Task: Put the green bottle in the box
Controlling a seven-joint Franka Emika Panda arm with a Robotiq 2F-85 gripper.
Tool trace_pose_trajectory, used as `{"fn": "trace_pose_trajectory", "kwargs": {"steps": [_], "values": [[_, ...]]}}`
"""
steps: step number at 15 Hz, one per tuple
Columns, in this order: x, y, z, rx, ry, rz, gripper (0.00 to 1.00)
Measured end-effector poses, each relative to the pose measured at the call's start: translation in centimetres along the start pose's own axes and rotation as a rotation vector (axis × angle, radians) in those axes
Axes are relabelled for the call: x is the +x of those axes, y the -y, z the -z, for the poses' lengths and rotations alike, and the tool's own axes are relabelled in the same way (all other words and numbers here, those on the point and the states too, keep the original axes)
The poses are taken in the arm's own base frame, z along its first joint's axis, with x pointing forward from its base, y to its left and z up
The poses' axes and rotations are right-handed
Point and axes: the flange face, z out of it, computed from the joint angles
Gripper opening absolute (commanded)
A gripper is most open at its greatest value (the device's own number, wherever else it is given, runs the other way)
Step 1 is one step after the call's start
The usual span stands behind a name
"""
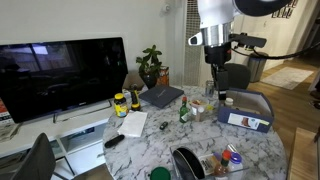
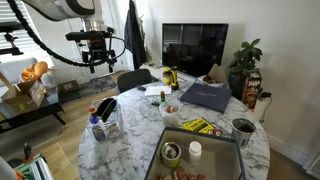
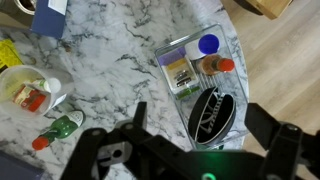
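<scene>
The green bottle [image 1: 184,112] is small with a red cap and stands mid-table next to a bowl. In the wrist view it shows at the lower left [image 3: 60,128]. The blue-grey box [image 1: 246,108] sits at the table's right end; it also shows in an exterior view [image 2: 230,160] and at the wrist view's top edge [image 3: 50,15]. My gripper [image 1: 216,85] hangs high above the table, open and empty, clear of both. It also shows in an exterior view [image 2: 97,65] and in the wrist view [image 3: 205,125].
A clear container [image 3: 195,65] with blue- and red-capped bottles and a small dark open case lies under the gripper. A bowl [image 3: 25,90] sits by the bottle. A box lid, a yellow-capped jar, a torch, a TV [image 1: 60,75] and a plant [image 1: 150,65] stand beyond.
</scene>
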Motion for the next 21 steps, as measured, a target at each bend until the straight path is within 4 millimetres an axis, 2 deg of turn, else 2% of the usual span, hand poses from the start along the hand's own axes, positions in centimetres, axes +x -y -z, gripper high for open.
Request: {"fn": "trace_pose_trajectory", "kwargs": {"steps": [2,5,6,8,11,14,16,18,21], "values": [[0.9,-0.2,-0.4,0.008,0.009,0.007,1.00],[1.2,-0.2,0.3,0.005,-0.018,0.009,1.00],[1.9,-0.3,0.4,0.000,-0.058,0.006,1.00],[5.3,0.1,-0.1,-0.002,-0.190,0.003,1.00],[11.2,0.5,-3.0,-0.015,-0.347,0.025,1.00],[15.4,-2.1,-6.6,-0.045,-0.379,-0.032,1.00],[16.4,-3.9,-8.6,-0.011,-0.396,-0.084,1.00],[16.8,-4.7,-10.2,0.068,-0.416,-0.136,1.00],[17.0,-4.7,-10.4,0.096,-0.423,-0.150,1.00]]}}
